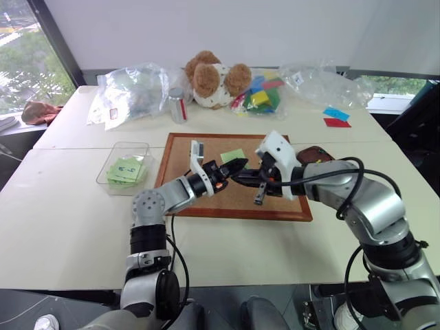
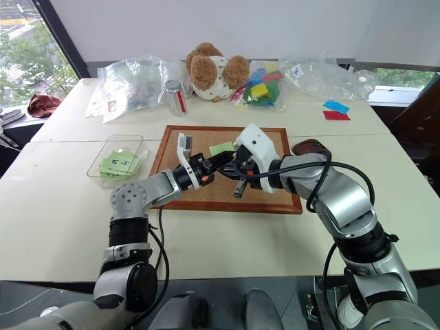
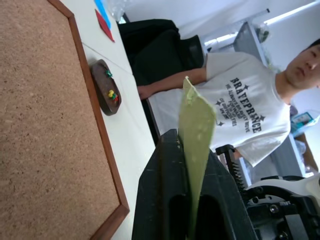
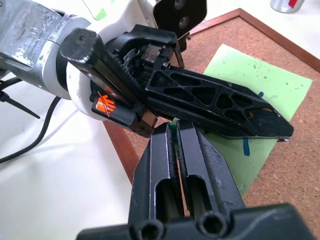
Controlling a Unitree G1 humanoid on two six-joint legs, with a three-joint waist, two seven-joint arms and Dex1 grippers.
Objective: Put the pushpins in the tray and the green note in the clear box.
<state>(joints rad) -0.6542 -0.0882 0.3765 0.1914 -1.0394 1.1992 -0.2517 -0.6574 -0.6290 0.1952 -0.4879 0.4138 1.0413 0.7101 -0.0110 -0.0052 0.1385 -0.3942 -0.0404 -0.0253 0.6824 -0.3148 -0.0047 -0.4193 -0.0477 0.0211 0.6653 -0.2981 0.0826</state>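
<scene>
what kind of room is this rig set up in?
Probably an office or lab used for robot tests, not a home. White tables pushed together by big windows, a person seated close by, and staged props: a corkboard, a teddy bear, bags of coloured blocks.

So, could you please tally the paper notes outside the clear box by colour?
Green note: 1, held note
Blue note: 1
Red note: 1
Total: 3

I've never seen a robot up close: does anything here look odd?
The left gripper and right gripper both pinch one green note in the air above the corkboard, seemingly a handover.
</scene>
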